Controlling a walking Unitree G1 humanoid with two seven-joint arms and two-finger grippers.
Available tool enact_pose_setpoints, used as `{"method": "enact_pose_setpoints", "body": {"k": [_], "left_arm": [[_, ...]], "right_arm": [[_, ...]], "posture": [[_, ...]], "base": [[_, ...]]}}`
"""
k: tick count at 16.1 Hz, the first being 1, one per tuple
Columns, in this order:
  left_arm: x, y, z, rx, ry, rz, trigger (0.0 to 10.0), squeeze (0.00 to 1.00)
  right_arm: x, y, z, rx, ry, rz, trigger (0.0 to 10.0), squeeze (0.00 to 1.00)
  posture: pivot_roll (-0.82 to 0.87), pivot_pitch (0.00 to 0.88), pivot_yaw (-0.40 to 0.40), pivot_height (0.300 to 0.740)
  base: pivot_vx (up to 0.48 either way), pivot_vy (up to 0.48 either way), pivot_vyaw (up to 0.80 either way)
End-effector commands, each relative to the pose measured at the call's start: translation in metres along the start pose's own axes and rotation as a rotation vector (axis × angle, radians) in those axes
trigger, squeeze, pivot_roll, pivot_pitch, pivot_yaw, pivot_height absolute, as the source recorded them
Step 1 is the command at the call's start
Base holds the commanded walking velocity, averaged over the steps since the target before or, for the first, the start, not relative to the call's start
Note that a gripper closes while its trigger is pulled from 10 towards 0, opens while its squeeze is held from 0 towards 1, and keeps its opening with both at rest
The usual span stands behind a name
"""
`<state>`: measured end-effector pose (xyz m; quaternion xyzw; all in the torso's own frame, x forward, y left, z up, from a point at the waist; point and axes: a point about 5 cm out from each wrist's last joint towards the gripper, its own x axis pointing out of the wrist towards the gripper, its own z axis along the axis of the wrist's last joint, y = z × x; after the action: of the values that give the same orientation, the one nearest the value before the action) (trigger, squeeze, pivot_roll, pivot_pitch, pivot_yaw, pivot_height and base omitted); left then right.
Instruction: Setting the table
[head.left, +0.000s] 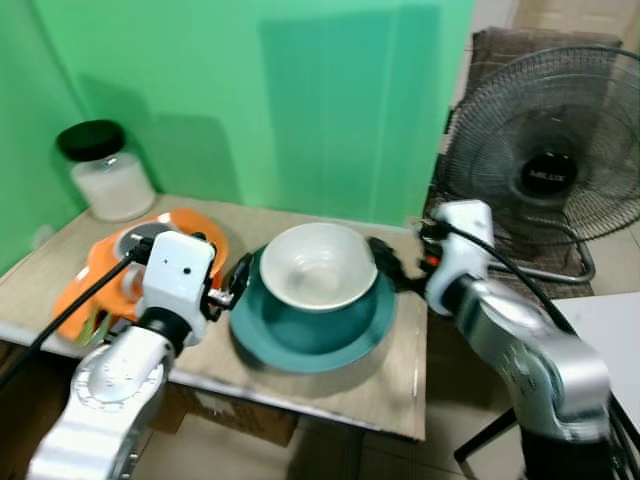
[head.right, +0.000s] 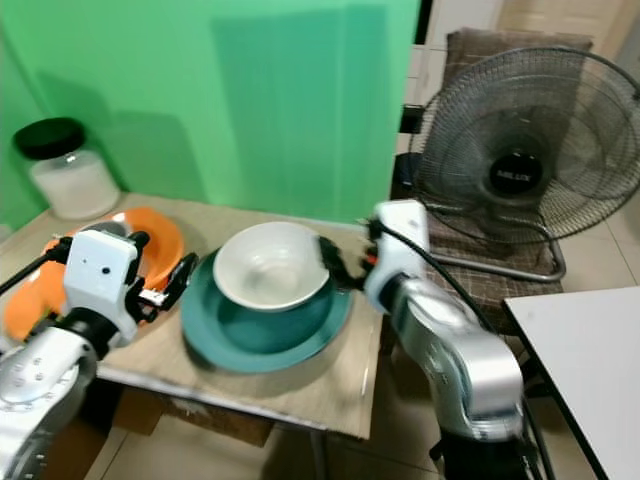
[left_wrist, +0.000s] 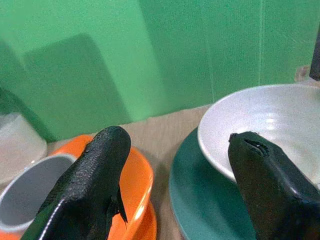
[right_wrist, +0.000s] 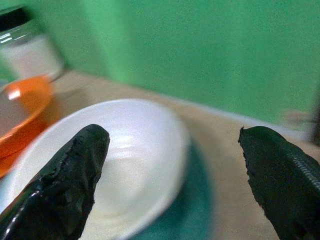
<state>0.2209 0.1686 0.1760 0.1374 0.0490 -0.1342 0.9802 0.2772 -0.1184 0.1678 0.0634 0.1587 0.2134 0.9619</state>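
The white bowl (head.left: 318, 265) sits in a teal plate (head.left: 312, 330) between both spread-fingered grippers, left (head.left: 237, 283) and right (head.left: 385, 262); an orange dish (left_wrist: 135, 185) lies beside the left fingers (left_wrist: 92, 185).

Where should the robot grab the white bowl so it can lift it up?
Probably by its rim. The white bowl sits upright in the teal plate, with its thin rim standing above the plate. The right gripper, fingers open, is beside the rim on the fan side, so coming in from there, one finger inside and one outside, looks easiest. The left gripper is open at the other side.
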Motion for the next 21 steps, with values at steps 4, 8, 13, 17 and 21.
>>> {"method": "enact_pose_setpoints", "body": {"k": [4, 8, 13, 17, 21], "left_arm": [[-0.001, 0.007, 0.004, 0.000, -0.024, -0.112, 10.0, 0.00], [-0.018, 0.009, 0.006, -0.002, -0.035, -0.317, 10.0, 0.00], [-0.030, 0.002, 0.000, -0.022, 0.011, -0.471, 10.0, 0.00], [-0.030, 0.002, -0.007, -0.013, 0.036, -0.470, 10.0, 0.00], [-0.031, 0.003, -0.008, -0.009, 0.036, -0.455, 10.0, 0.00]], "right_arm": [[0.014, -0.014, -0.002, 0.087, 0.138, -0.039, 10.0, 1.00], [0.024, -0.023, 0.003, 0.197, 0.254, -0.079, 10.0, 0.46], [0.028, -0.018, 0.000, 0.413, 0.353, -0.034, 7.9, 0.00], [0.033, -0.010, 0.002, 0.484, 0.369, -0.003, 0.0, 0.00], [0.037, -0.011, -0.003, 0.533, 0.409, -0.007, 0.0, 0.00]], "posture": [[-0.02, 0.004, 0.040, 0.740], [-0.02, 0.009, 0.027, 0.740], [-0.03, 0.013, 0.029, 0.740], [-0.04, 0.016, 0.021, 0.740], [-0.03, 0.013, 0.010, 0.740]], "base": [[0.000, 0.000, 0.00], [0.000, 0.000, 0.00], [0.000, 0.000, 0.00], [0.000, 0.000, 0.00], [0.000, 0.000, 0.00]]}}
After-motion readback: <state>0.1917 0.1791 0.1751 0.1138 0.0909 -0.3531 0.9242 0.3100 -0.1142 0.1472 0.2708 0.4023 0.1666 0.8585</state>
